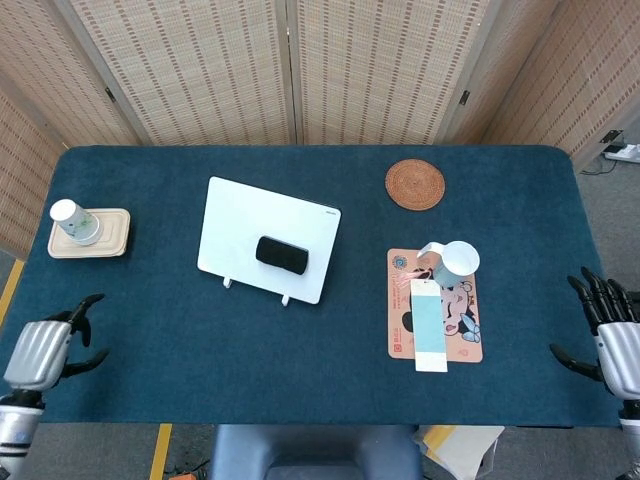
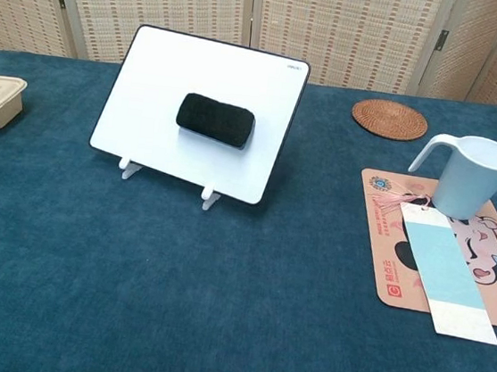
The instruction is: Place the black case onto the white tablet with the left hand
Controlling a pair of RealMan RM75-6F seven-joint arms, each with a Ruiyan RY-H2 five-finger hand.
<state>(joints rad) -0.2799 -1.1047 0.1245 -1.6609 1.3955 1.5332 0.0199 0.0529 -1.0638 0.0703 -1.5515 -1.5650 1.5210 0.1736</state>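
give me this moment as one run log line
black case: lying on white tablet | left hand: open, holds nothing, at near table edge | right hand: open, holds nothing, off table's right edge | placement: looks done

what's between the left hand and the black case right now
Only bare blue tablecloth, plus the near edge of the white tablet the black case lies on. The head view shows it; the left hand sits at the table's near-left corner.
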